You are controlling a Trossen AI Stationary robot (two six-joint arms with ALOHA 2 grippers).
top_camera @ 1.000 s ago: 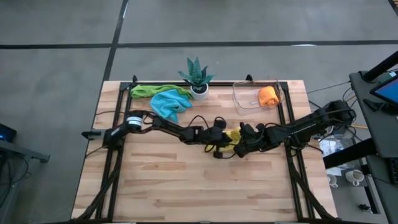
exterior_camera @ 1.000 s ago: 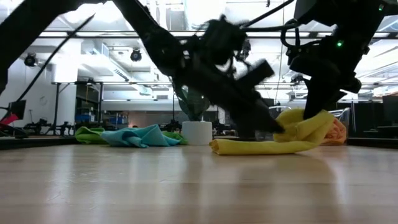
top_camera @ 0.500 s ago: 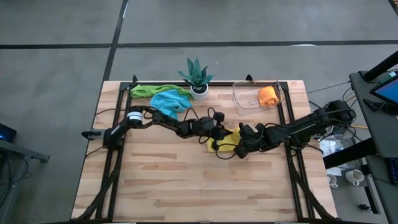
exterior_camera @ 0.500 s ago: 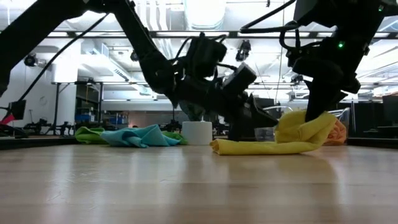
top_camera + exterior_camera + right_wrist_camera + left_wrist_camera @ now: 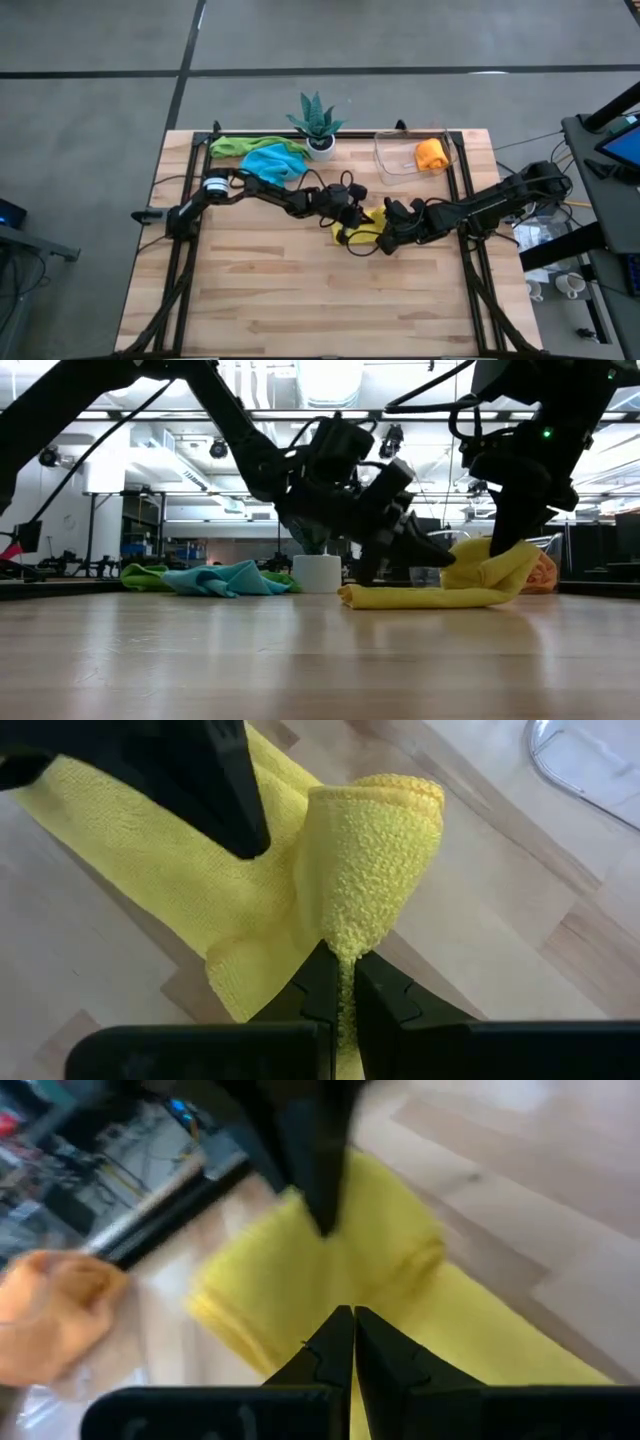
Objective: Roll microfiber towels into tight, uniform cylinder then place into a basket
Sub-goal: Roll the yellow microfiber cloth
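Mid-worktop (image 5: 250,290), the right claw (image 5: 340,982) is clamped on the yellow towel's (image 5: 366,226) raised fold. The left claw (image 5: 352,1342), fingers together, hovers over it, hiding part from above.

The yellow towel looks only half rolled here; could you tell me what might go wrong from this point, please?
1. The right hand pinches only a thin fold of the yellow towel, so the fold may slip out and the loose roll may fall open.
2. The left hand is shut just above the towel without holding it, so it does not pin the flat tail and the whole cloth may drag across the table.
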